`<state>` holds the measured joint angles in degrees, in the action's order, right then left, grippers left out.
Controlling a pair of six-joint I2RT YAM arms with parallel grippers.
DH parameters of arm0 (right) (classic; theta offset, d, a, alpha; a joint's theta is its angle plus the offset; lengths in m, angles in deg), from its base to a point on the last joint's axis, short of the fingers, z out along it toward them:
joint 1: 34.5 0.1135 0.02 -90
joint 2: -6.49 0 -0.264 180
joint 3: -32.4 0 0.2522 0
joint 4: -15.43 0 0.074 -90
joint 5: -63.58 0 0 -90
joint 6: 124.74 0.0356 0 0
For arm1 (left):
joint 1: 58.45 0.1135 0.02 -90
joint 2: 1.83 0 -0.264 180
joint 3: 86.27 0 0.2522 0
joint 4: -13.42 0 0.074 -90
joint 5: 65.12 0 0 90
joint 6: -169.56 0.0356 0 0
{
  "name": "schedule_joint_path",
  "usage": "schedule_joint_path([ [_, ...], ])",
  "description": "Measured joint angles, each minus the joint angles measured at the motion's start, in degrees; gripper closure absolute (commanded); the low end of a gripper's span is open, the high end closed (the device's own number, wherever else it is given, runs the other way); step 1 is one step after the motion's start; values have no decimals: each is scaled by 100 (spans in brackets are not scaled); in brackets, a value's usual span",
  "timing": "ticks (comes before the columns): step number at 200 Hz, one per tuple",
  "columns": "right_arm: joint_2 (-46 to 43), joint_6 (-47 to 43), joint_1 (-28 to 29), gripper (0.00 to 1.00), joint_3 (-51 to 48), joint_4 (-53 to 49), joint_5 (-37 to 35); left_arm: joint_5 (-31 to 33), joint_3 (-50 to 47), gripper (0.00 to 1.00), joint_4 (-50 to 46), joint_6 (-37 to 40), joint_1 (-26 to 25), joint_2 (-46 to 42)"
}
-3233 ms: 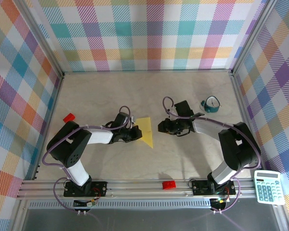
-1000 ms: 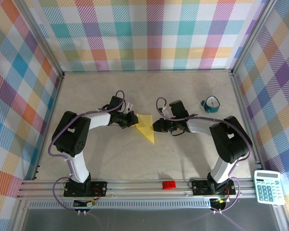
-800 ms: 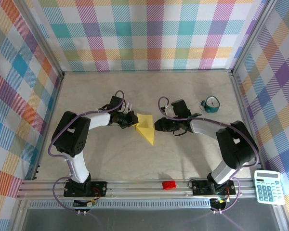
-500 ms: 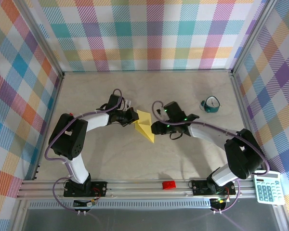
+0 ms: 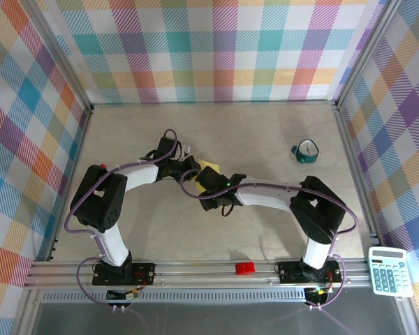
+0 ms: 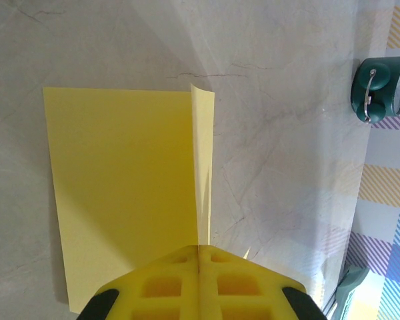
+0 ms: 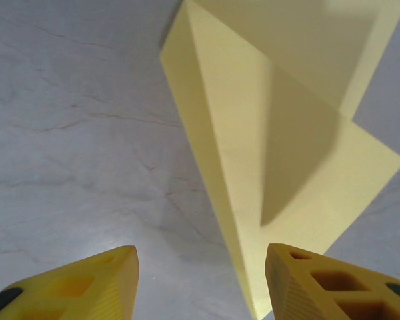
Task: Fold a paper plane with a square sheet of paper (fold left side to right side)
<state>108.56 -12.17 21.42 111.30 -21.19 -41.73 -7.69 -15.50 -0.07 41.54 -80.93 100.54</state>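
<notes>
The square sheet of paper [image 5: 209,165] is yellow and folded into a pointed, dart-like shape on the table's middle. In the left wrist view the paper [image 6: 120,187] lies flat with one thin flap standing up along its right edge. That flap runs into the closed seam of my left gripper [image 6: 199,252], which is shut on it. My left gripper [image 5: 190,171] sits at the paper's left side. My right gripper [image 5: 202,184] hovers over the paper's near part and covers most of it. Its fingers [image 7: 87,283] stand open, and the paper's long folded edge [image 7: 220,167] runs down between them toward the right finger.
A green round object [image 5: 305,152] stands at the back right of the table and also shows far off [image 6: 377,90]. A red brick [image 5: 245,268] lies on the front rail, a calculator [image 5: 389,272] at the near right. Checkered walls close three sides.
My right gripper has swung left from beside the paper to over it, and its jaws have opened. The left gripper stays shut at the paper's left edge.
</notes>
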Motion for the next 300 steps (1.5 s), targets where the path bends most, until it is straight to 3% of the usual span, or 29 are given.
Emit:
schedule_joint_path([
  [39,153,-186,4,47,118,-22,-420,-37,4,100,-17,2,-11,0],
  [106,369,-367,4,51,197,4,-503,-63,26,100,-28,0,-50,0],
  [199,494,-396,4,86,205,7,-531,-63,26,100,-28,2,-66,-2],
  [233,496,-367,4,100,205,9,-527,-61,26,93,-37,9,-66,-11],
  [269,474,-330,-74,100,155,111,-415,-59,20,73,-101,81,31,-214],
  [300,184,-269,-310,100,-192,321,144,-59,-2,61,-319,251,358,-608],
])
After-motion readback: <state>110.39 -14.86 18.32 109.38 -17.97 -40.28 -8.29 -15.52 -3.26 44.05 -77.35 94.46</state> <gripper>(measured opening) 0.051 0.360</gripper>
